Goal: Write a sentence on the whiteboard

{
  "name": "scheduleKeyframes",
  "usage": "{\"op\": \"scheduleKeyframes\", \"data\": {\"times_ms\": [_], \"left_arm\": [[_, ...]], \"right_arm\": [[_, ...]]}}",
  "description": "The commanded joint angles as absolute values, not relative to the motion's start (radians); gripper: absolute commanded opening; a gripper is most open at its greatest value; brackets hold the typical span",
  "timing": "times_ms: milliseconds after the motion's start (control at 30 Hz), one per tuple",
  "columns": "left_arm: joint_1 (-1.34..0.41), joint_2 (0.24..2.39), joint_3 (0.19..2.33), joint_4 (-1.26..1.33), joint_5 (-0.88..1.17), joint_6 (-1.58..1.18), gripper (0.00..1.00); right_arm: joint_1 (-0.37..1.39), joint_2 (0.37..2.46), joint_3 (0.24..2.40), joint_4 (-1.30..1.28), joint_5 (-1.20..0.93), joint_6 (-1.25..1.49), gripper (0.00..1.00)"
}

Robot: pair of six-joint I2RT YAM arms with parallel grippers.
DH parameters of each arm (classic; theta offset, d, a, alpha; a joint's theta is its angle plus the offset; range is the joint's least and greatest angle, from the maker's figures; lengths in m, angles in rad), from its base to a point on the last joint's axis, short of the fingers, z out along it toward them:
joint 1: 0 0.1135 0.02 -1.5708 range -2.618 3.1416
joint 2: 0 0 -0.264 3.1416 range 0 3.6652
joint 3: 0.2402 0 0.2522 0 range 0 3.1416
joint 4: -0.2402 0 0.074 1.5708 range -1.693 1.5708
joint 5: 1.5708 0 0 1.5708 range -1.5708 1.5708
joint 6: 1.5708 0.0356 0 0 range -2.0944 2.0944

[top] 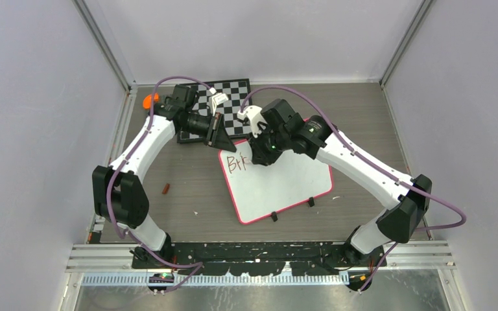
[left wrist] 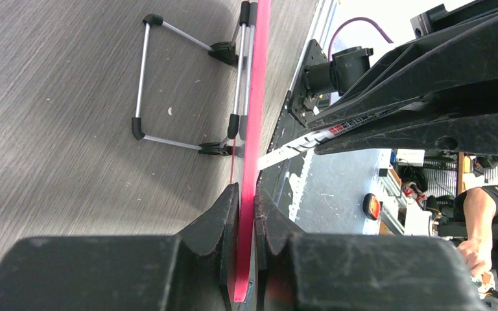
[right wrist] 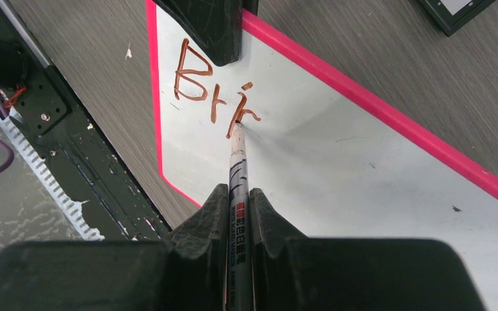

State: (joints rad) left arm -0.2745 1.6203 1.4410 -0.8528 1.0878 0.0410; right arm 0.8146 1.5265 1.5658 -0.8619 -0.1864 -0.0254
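The whiteboard lies tilted on the table, white with a pink-red rim. My left gripper is shut on its far-left corner; in the left wrist view the jaws pinch the red rim edge-on. My right gripper is shut on a grey marker, jaws clamped around its barrel. The marker's tip touches the whiteboard at the foot of the last stroke. The sentence reads "Bri" in reddish-brown letters. A left fingertip shows just above the letters.
A black-and-white checkered board lies behind the whiteboard, its corner near the right arm. An orange object sits at the back left, a small brown piece on the table left. A wire stand props the whiteboard underneath.
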Motion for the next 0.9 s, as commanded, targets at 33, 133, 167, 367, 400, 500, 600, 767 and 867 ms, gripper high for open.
{"op": "scheduleKeyframes", "data": {"times_ms": [33, 133, 167, 367, 400, 500, 600, 767, 867], "left_arm": [[-0.273, 1.588, 1.448, -0.862, 1.071, 0.037, 0.00], [-0.273, 1.586, 1.448, -0.863, 1.071, 0.037, 0.00], [-0.273, 1.586, 1.448, -0.862, 1.071, 0.037, 0.00], [-0.273, 1.586, 1.450, -0.861, 1.071, 0.035, 0.00], [-0.273, 1.586, 1.450, -0.862, 1.072, 0.035, 0.00], [-0.273, 1.587, 1.450, -0.860, 1.072, 0.032, 0.00], [-0.273, 1.585, 1.450, -0.861, 1.072, 0.031, 0.00], [-0.273, 1.586, 1.449, -0.863, 1.072, 0.033, 0.00], [-0.273, 1.586, 1.451, -0.862, 1.071, 0.033, 0.00]], "right_arm": [[0.817, 1.494, 1.547, -0.851, -0.143, -0.050, 0.00], [0.816, 1.488, 1.546, -0.855, -0.121, -0.057, 0.00], [0.816, 1.487, 1.551, -0.856, -0.111, -0.059, 0.00], [0.801, 1.489, 1.599, -0.861, -0.086, -0.068, 0.00], [0.801, 1.492, 1.608, -0.861, -0.086, -0.066, 0.00], [0.801, 1.502, 1.630, -0.862, -0.094, -0.062, 0.00], [0.801, 1.510, 1.648, -0.860, -0.106, -0.052, 0.00], [0.801, 1.521, 1.650, -0.861, -0.119, -0.049, 0.00], [0.801, 1.521, 1.636, -0.867, -0.120, -0.053, 0.00]]}}
